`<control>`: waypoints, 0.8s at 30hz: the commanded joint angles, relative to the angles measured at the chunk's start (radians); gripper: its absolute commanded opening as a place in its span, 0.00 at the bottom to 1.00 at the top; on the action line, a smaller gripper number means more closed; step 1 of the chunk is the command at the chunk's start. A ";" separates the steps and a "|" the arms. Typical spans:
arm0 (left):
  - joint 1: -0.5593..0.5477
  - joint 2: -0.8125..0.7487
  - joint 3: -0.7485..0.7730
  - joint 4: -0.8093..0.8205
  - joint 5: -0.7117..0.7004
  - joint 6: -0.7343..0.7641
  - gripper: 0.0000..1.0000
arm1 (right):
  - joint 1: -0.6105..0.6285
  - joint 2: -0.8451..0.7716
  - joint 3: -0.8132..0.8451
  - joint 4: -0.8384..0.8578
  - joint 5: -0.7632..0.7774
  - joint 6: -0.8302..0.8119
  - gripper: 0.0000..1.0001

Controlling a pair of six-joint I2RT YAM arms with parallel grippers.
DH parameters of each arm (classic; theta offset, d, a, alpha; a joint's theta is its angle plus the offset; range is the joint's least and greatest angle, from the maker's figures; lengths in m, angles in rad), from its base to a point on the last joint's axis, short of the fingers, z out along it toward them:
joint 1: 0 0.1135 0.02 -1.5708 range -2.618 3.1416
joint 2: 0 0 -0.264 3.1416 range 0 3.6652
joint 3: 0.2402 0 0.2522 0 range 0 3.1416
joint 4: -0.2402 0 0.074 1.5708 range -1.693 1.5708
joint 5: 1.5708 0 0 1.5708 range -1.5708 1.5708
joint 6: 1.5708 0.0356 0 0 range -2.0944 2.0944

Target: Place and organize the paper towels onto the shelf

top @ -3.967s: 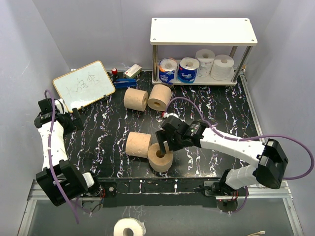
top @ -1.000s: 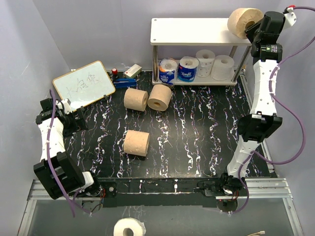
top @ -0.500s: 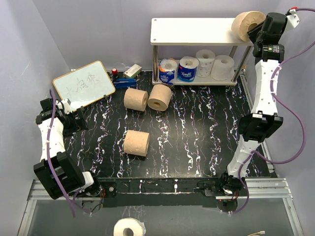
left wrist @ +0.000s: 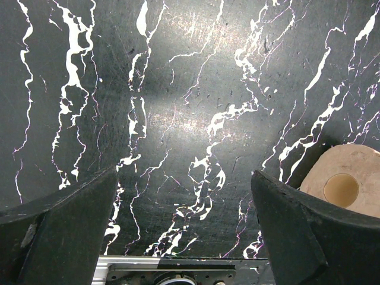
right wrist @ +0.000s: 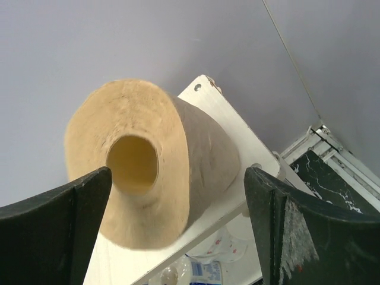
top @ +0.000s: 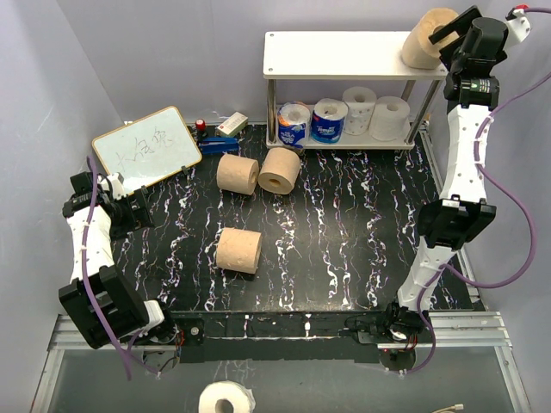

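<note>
A tan paper towel roll (top: pixel 424 40) rests on the right end of the shelf's cream top board (top: pixel 344 53), core facing my right gripper (top: pixel 451 34). In the right wrist view the roll (right wrist: pixel 148 172) sits on the board (right wrist: pixel 119 264), and the open right gripper (right wrist: pixel 178 172) has its fingers wide on both sides, clear of it. Three tan rolls lie on the table (top: pixel 237 175) (top: pixel 280 169) (top: pixel 239 250). Two blue-wrapped rolls (top: pixel 312 122) and two white rolls (top: pixel 375 112) stand on the lower board. My left gripper (top: pixel 129 211) (left wrist: pixel 184 178) is open and empty above the table, with a tan roll (left wrist: pixel 347 187) at its right.
A framed whiteboard (top: pixel 146 146) leans at the back left, with a blue stapler (top: pixel 219 146), a small white box (top: pixel 232 125) and a red item (top: pixel 200 126) beside it. A white roll (top: pixel 225 398) lies below the table's front edge. Purple walls close in on the sides.
My right gripper carried the tan roll from the table up to the shelf top, then opened; the roll now sits free on the board. The left arm has barely moved.
</note>
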 commanded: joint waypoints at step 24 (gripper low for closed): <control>0.004 0.010 0.005 -0.018 0.005 0.008 0.93 | 0.574 -0.361 -0.409 -0.048 0.026 -0.365 0.98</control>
